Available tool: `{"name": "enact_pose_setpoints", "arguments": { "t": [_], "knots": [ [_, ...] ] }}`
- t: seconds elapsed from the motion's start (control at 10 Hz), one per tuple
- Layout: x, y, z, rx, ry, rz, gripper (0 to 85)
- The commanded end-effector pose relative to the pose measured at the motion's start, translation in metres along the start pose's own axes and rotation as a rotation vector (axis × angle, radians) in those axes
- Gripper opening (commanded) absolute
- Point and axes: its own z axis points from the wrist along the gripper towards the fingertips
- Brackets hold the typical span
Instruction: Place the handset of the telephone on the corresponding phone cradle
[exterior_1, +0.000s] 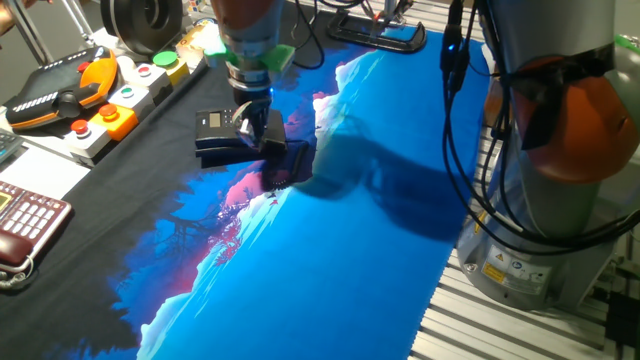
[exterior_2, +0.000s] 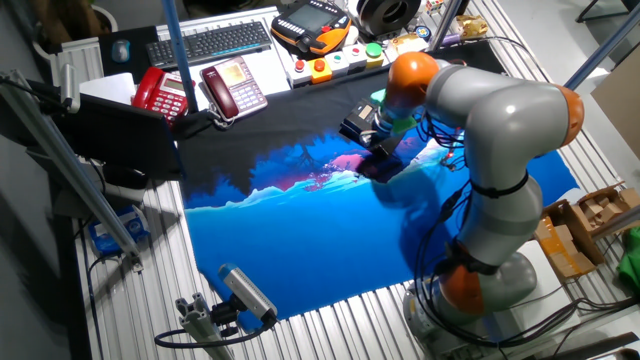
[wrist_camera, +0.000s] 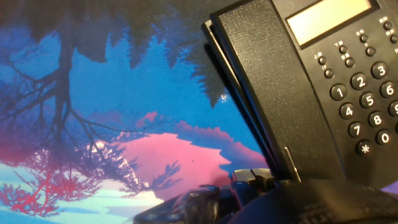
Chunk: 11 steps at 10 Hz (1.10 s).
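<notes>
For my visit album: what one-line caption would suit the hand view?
Hand camera's close look at the black telephone, its keypad and display, above a blue-and-pink landscape mat.

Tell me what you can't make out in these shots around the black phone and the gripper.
- Gripper state: both fixed views too small and dark; its fingers show only as dark shapes at the bottom of the hand view.
- Handset: a dark blur below the gripper in one fixed view; whether it is gripped is unclear.
- Telephone: cut off by the hand view's right edge; the dark shape at the bottom hides its lower end.
- Coiled cord: not discernible anywhere.
</notes>
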Motion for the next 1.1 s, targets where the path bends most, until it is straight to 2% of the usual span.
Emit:
{"name": "enact_pose_setpoints", "arguments": {
  "t": [0.0, 0.2, 0.6, 1.0],
  "knots": [
    [0.000, -0.002, -0.004, 0.005, 0.001, 0.000, 0.7],
    [-0.001, -0.008, -0.009, 0.028, -0.016, -0.005, 0.7],
    [-0.007, -0.015, -0.008, 0.066, -0.032, -0.027, 0.7],
    [-0.012, -0.017, -0.004, 0.065, -0.035, -0.030, 0.7]
  ]
}}
